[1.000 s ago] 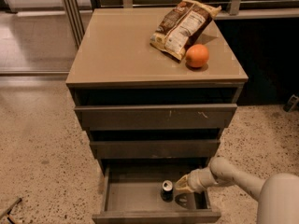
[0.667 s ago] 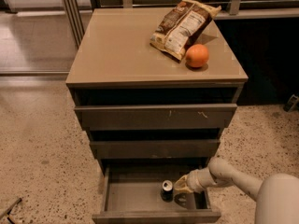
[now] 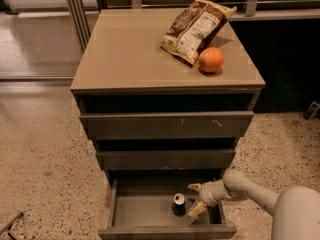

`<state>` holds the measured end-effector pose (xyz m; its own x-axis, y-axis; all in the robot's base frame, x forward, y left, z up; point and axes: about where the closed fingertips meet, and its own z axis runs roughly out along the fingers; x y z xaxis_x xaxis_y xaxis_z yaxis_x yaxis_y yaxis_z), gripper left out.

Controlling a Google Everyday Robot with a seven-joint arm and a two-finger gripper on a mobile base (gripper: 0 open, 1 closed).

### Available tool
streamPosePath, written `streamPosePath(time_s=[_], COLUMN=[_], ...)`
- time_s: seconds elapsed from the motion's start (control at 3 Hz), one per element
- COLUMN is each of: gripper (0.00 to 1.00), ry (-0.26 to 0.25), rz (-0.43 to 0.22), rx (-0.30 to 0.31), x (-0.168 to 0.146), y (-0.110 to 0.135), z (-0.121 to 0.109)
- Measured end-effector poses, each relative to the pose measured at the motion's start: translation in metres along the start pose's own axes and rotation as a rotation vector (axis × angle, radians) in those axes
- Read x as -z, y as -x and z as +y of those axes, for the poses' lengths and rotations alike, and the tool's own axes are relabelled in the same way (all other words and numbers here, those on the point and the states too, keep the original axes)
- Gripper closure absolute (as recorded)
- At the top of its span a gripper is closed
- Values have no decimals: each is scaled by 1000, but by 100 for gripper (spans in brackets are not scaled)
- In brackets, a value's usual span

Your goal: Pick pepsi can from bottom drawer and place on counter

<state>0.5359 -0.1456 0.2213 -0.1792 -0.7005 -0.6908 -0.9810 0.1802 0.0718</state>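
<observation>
— What has moved over the last second?

— Only the gripper's fingers, which have opened wide. The pepsi can [image 3: 178,204] stands upright on the same spot in the bottom drawer [image 3: 135,211], and the gripper [image 3: 193,200] remains just to its right, perhaps a shade closer.

— Does the gripper have the can?

— Not yet. Its two fingers are spread wide, one toward the drawer's back and one toward its front, with their tips just beside the can and not around it. That spread is probably there so the can fits between them once the arm [image 3: 250,191] pushes further left.

— Why does the arm come in so low and from the side?

— The two upper drawers [image 3: 165,125] are closed and overhang the back of the open one (a reach from straight above looks blocked), so a sideways reach is what suits.

— And where would the can go?

— On the counter [image 3: 130,54]. The snack bag [image 3: 195,28] and the orange [image 3: 211,60] sit toward its right edge and back right corner, so the left half and the front left corner appear the safer landing place.
</observation>
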Motion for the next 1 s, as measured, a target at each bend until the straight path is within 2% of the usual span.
streamPosePath(time_s=[0.67,1.0], gripper=[0,0], ry=[-13,-43], rz=[-18,-53], rx=[17,46], x=[-7,-20], y=[0,4], z=[-2,-10])
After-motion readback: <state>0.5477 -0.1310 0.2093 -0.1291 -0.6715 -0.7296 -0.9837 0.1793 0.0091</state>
